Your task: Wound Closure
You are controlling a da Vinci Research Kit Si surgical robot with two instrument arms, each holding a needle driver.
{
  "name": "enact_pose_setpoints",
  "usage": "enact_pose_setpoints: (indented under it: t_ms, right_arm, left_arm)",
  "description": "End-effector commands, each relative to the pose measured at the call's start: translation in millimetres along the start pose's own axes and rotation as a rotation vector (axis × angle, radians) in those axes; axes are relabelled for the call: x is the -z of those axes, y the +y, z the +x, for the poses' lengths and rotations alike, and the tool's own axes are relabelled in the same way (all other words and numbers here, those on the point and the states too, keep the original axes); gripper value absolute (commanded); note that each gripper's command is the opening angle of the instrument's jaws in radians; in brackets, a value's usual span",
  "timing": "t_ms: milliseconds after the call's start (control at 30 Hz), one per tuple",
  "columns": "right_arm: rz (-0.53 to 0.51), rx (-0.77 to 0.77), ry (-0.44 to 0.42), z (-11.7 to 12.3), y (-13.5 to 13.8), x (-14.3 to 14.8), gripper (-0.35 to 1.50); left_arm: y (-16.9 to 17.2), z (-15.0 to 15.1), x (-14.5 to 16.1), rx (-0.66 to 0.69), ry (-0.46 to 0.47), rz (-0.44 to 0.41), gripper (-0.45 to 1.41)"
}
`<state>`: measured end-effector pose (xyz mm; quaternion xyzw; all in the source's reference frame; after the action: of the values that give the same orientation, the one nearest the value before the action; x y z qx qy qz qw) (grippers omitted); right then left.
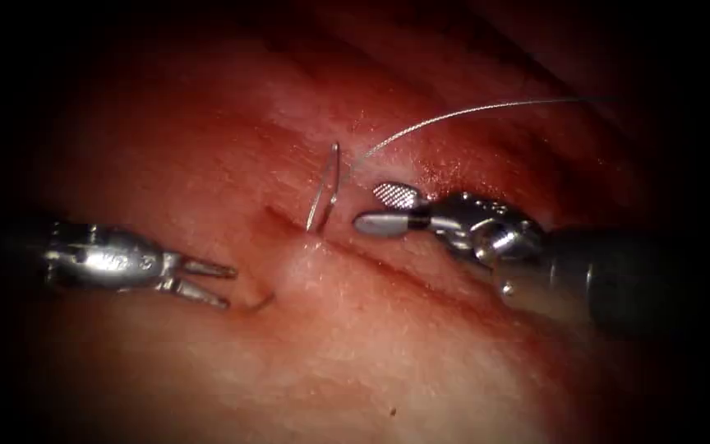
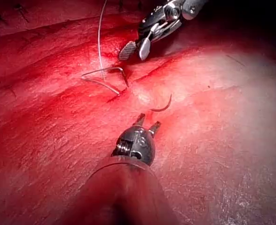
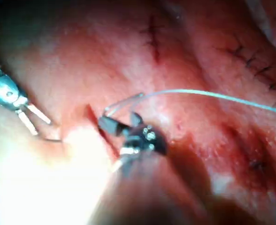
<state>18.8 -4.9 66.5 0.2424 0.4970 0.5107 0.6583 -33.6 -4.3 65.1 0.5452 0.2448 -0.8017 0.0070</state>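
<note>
Needle [image 1: 325, 187] stands in the cut [image 1: 388, 265], between both claws.

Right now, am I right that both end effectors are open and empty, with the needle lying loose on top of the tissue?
Not quite. The needle is not lying loose: it stands driven into the tissue at the cut, as the endoscope view shows, its tip emerging near the left end effector. The left and the right end effector are indeed open and empty.

Needle [image 1: 325, 187]: mid-curve buried in tissue [image 1: 421, 362], depth unreadable. Thread [image 1: 470, 111] fades into dark at upper right, far end unseen. Right tool [image 1: 381, 209] shaft lost in shadow at the frame edge.
</note>
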Motion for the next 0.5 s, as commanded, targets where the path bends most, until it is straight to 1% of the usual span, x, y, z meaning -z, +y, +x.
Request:
enact_pose_setpoints:
  t_ms: [33,133,167,267,433,500]
  right_arm:
    - [0.007,-0.001,-0.005,-0.6,0.3,-0.5,0.99]
    - [0.020,0.000,-0.013,-0.8,0.2,-0.9,0.99]
    - [0.025,0.002,-0.015,-0.9,0.1,-1.0,0.99]
    - [0.034,0.006,-0.020,-1.5,-0.1,-1.6,0.98]
    - [0.034,0.014,-0.020,-2.3,0.0,-2.3,0.96]
    - [0.034,0.017,-0.019,-2.6,0.1,-2.5,0.94]
  left_arm:
    - [0.2,-0.5,-1.0,-0.004,0.004,-0.009,0.39]
    - [0.4,-0.6,-1.6,-0.022,0.009,-0.033,0.54]
    - [0.5,-0.7,-1.7,-0.026,0.009,-0.038,0.56]
    - [0.6,-0.7,-2.1,-0.039,0.024,-0.049,0.56]
    - [0.8,-0.3,-2.6,-0.058,0.075,-0.066,0.56]
    - [0.9,-0.1,-2.8,-0.059,0.093,-0.074,0.52]
